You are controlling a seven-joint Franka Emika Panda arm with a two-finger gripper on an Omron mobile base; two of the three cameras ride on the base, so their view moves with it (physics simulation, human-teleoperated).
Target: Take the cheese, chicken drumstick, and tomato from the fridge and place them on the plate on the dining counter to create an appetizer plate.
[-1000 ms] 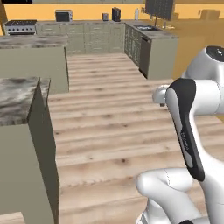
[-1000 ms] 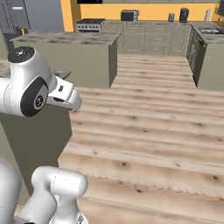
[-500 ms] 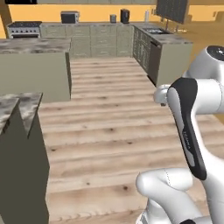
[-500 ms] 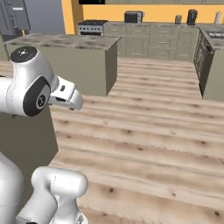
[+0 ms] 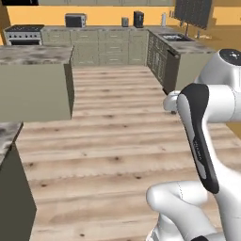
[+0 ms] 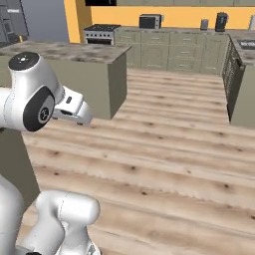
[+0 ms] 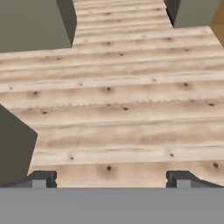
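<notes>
**Robot out on the kitchen floor, jaws wide open and empty**

The gripper (image 7: 112, 179) hangs over bare wooden floor (image 7: 131, 109), and in the hand view its two dark fingertips (image 7: 41, 178) sit far apart at the bottom with nothing between them, so the jaws are spread wide and holding nothing.

The fridge (image 6: 11, 22) is the one task thing I can spot: a dark grey slab in the far upper left corner of the right base view, well apart from the arm (image 6: 30, 99), behind the island (image 6: 74, 64). That island has a mottled marble worktop (image 5: 35, 54) on an olive base, and it sits on the left in both base views.

Along the back wall there's a run of olive cabinets (image 5: 113, 47) with a stove (image 6: 99, 32), a microwave (image 5: 75, 20) and a dark coffee-maker-looking thing (image 5: 138, 19) on top (too small to be sure what it is). A sink (image 5: 175, 36) sits in the right-hand worktop. Another marble edge (image 5: 7, 139) pokes in at the lower left of the left base view.
</notes>
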